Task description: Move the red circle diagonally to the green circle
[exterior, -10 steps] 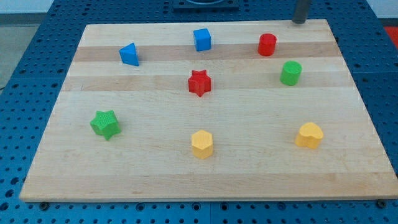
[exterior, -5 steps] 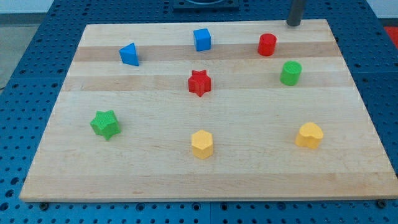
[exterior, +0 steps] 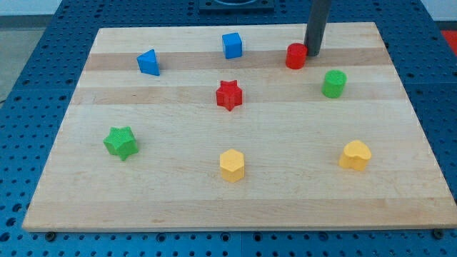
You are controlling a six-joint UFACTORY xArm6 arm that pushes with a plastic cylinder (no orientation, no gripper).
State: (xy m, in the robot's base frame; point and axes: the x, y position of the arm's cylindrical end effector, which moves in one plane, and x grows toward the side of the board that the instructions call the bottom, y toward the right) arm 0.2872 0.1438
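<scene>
My tip touches the red plastic circle block on its right; the green plastic circle block lies below-right of it. There is no hand to open, nothing held.

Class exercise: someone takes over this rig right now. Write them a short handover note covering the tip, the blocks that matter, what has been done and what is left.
Tip: my tip is down on the board, touching the right side of the red circle, near the view's top.
Blocks: the green circle sits to the lower right of the red circle, apart from it.
Done: over the last second the tip came in from the board's top edge and nudged the red circle slightly to the view's left, away from the green one.
Left: probably get round to the red circle's upper left and push it diagonally down-right to the green circle.
</scene>
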